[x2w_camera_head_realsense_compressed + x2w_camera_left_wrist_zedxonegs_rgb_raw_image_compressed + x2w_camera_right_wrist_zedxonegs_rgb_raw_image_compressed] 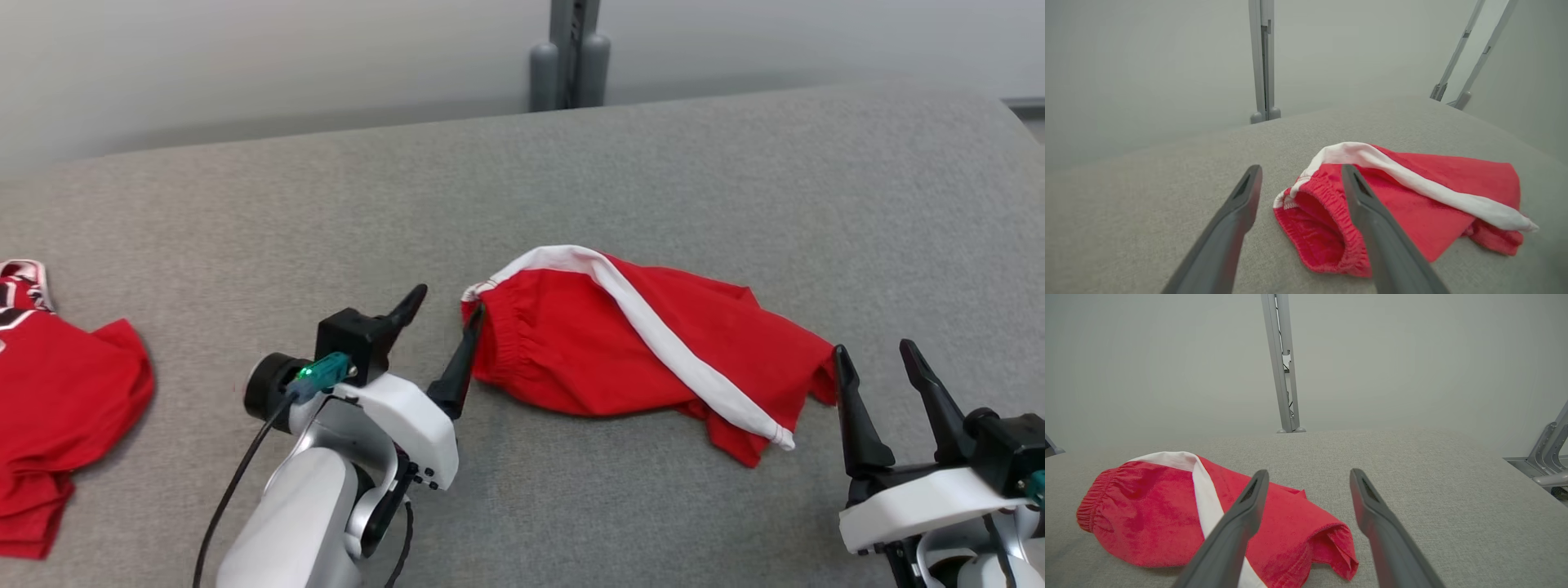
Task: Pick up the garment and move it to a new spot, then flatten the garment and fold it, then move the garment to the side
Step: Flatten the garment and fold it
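The garment (620, 347) is a pair of red shorts with a white side stripe, lying crumpled on the grey cloth surface, elastic waistband toward the left. My left gripper (445, 314) is open at the waistband end; in the left wrist view the garment (1412, 200) has its waistband opening between and just beyond the open left gripper (1301, 173). My right gripper (878, 351) is open just right of the leg hems, nothing between its fingers. In the right wrist view the garment (1167, 510) lies left of the right gripper (1309, 473).
A second red garment (57, 400) with white and black trim lies at the far left of the grey surface (735, 180). A grey metal post (569, 53) stands behind the far edge. More frame legs (1549, 457) stand off the right side.
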You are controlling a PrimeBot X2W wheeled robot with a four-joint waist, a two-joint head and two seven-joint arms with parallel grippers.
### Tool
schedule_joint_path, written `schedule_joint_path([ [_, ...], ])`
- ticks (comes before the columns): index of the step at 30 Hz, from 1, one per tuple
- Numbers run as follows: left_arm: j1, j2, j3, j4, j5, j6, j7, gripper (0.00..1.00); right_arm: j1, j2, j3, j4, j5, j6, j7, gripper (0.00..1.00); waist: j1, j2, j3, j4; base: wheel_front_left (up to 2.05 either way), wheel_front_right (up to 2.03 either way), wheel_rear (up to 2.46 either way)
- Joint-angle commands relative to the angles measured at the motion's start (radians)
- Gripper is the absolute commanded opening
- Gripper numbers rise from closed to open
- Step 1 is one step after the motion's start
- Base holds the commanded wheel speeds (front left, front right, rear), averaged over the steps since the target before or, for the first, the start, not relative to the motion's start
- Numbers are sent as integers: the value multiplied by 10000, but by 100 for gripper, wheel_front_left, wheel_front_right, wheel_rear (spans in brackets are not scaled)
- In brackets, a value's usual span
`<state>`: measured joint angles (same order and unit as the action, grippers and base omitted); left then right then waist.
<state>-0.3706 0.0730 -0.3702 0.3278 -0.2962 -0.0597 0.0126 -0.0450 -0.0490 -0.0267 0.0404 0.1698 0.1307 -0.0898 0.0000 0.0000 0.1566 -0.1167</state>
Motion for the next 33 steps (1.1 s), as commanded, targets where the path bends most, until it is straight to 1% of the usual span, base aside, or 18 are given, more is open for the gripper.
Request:
schedule_joint_path([
  [1,-248,-12,-79,292,-123,-84,193,100,-162,-38,4,40,93,1,-117,100,0,0,272,-261,0,0,0],
  [4,-504,-69,-183,934,-553,-199,597,100,-283,-38,54,156,164,1,-226,100,0,0,482,-430,0,0,0],
  [7,-684,-127,-219,1363,-1169,-374,767,100,-353,-39,76,258,243,1,-323,100,0,0,622,-551,0,0,0],
  [8,-785,-138,-265,1452,-1210,-398,724,96,-382,-38,64,298,264,1,-365,100,0,0,646,-571,0,0,0],
  [9,-836,-149,-315,1546,-1294,-437,713,36,-419,-38,51,326,273,1,-387,100,0,0,664,-589,0,0,0],
  [10,-852,-150,-321,1604,-1388,-454,611,0,-447,-39,38,358,275,1,-403,100,0,0,681,-602,0,0,0],
  [16,-770,-44,-347,1746,-1480,-534,220,0,-490,-38,-59,480,326,1,-522,100,0,0,696,-565,0,0,0],
  [22,-520,148,-528,1387,-1338,-543,-243,0,-504,-37,-152,485,303,1,-573,100,0,0,647,-358,0,0,0],
  [26,-218,489,-619,952,-871,-196,-714,0,-467,-37,-126,464,278,1,-550,100,0,0,527,-251,0,0,0],
  [28,16,760,-741,578,-481,49,-955,0,-399,-39,-161,432,279,1,-520,100,0,0,471,-158,0,0,0],
  [33,1226,1313,-1105,-653,173,544,-1127,0,-303,-39,-141,360,289,1,-440,100,0,0,365,60,0,0,0],
])
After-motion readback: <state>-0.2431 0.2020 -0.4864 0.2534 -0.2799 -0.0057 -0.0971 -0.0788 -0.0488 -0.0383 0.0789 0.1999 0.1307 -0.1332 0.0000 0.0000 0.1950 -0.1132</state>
